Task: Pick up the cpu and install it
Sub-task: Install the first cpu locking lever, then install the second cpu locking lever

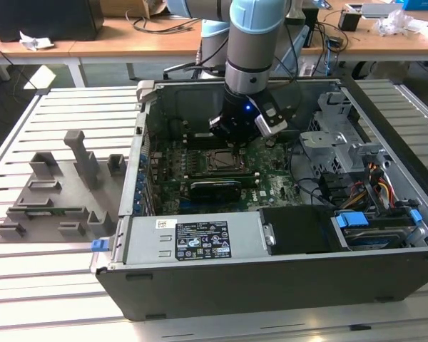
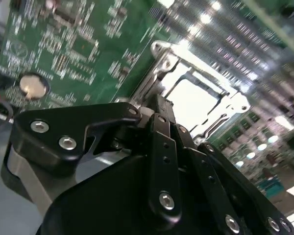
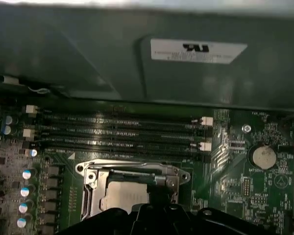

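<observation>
Already seated, cpu (image 3: 121,195) under tool (image 1: 232,140).

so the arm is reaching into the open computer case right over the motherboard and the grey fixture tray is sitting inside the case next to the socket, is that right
Not quite. The grey fixture tray is not inside the case: the exterior view shows it on the slatted table, outside the computer case, toward that view's left. The rest stands: the arm reaches into the open case, with the gripper above the motherboard near the socket.

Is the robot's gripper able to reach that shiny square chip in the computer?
Probably yes. The gripper hangs inside the open case, just over the cpu lying in its socket frame. Nothing seems to lie between them.
</observation>
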Available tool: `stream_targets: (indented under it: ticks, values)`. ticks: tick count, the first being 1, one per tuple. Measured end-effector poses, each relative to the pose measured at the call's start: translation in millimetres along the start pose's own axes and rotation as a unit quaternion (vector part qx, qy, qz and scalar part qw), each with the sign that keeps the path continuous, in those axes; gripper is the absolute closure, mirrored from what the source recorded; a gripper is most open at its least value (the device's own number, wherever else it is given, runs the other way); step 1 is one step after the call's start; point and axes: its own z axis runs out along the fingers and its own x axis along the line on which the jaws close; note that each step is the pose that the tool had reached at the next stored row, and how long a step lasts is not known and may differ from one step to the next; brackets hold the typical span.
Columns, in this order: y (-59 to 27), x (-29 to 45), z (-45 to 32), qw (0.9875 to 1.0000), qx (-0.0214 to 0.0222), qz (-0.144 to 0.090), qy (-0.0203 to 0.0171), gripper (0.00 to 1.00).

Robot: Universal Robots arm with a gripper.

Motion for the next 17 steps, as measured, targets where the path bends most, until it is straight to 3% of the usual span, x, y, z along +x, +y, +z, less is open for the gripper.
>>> stream_targets:
  ticks: [1,3,5,7,9,17]
  values:
    - [-1.3,0.1,-0.7,1.0,0.0098,0.0,0.0006,0.89]
    - [-2.0,0.4,-7.8,0.9998,0.0204,0.001,0.0012,0.89]
    - [-1.4,0.7,-20.4,0.9998,0.0207,0.001,0.0012,0.89]
    - [-0.6,1.4,-38.6,0.9998,0.0207,0.001,0.0012,0.89]
    - [-0.2,1.6,-47.0,0.9998,0.0208,0.001,0.0012,0.89]
    - [-0.2,1.6,-47.8,0.9998,0.0206,0.001,0.0012,0.89]
